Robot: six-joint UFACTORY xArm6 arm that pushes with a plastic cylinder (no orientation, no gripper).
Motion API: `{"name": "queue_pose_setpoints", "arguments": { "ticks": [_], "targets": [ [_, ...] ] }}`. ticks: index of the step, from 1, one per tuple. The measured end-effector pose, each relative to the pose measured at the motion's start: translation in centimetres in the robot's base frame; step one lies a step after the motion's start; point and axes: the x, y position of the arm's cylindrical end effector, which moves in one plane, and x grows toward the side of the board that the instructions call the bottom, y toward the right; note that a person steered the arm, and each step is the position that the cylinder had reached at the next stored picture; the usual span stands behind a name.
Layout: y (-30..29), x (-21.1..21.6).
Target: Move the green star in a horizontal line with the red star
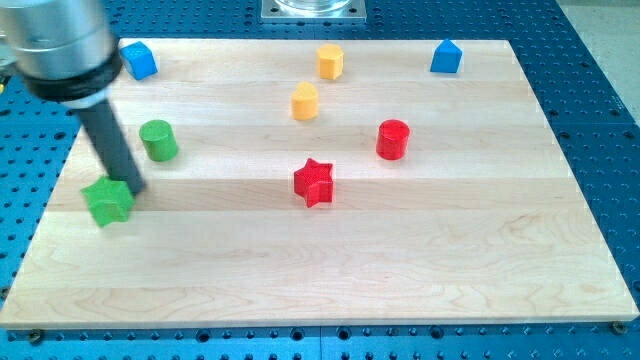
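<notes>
My tip (pixel 133 189) touches the small, hard green star (pixel 108 201) on its right; with no claw, I push its flat side away from the red star (pixel 314 182).

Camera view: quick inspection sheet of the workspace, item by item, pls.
Surface: wooden board on blue perforated table.
Job's things: green star near board's left edge; red star centre, slightly higher in view.
Clutter: green cylinder, red cylinder, two yellow blocks, two blue blocks.
Grippers: none; my tip at green star's upper right edge.
Cables: nothing seen.
Surroundings: metal mount at view's top.
</notes>
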Motion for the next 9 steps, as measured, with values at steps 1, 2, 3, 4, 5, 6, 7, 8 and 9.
{"name": "queue_pose_setpoints", "arguments": {
  "ticks": [1,2,3,4,5,6,7,8,9],
  "targets": [
    [1.0,-3.6],
    [5.8,-5.2],
    [15.1,-2.6],
    [10.6,5.6],
    [3.3,8.7],
    [-2.3,5.8],
    [-1.9,1.4],
    [-1.4,-0.1],
    [0.3,1.7]
  ]
}}
